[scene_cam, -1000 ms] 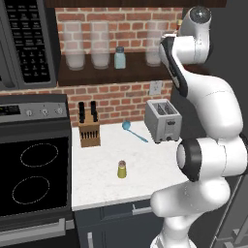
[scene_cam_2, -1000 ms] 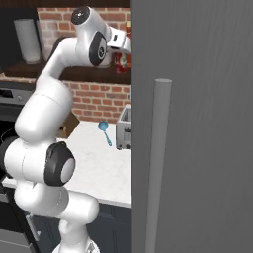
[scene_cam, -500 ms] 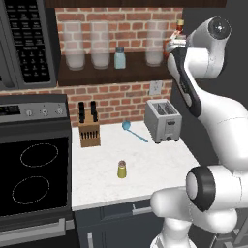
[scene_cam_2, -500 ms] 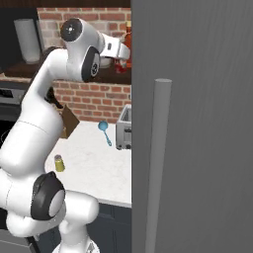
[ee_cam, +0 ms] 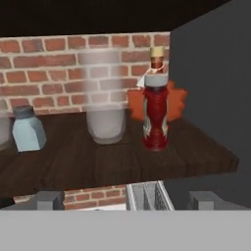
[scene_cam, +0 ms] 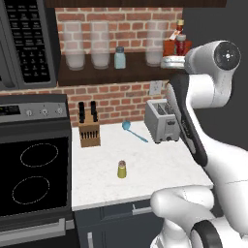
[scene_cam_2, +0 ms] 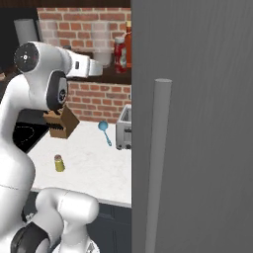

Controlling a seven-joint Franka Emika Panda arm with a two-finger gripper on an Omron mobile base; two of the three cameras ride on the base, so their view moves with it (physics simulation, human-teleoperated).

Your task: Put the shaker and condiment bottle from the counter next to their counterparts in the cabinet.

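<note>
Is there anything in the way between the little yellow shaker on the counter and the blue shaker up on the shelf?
Nothing visible. The shaker stands alone on the counter; open air reaches the pale blue shaker on the shelf.

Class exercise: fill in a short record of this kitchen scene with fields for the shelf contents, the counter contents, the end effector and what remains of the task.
shelf: cabinet holds condiment bottle in front of orange-red flask, a glass jar and pale blue shaker
counter: yellow-green shaker, knife block, toaster, blue spoon
end effector: open, empty, clear of the bottle
remaining: shaker not yet shelved
</note>
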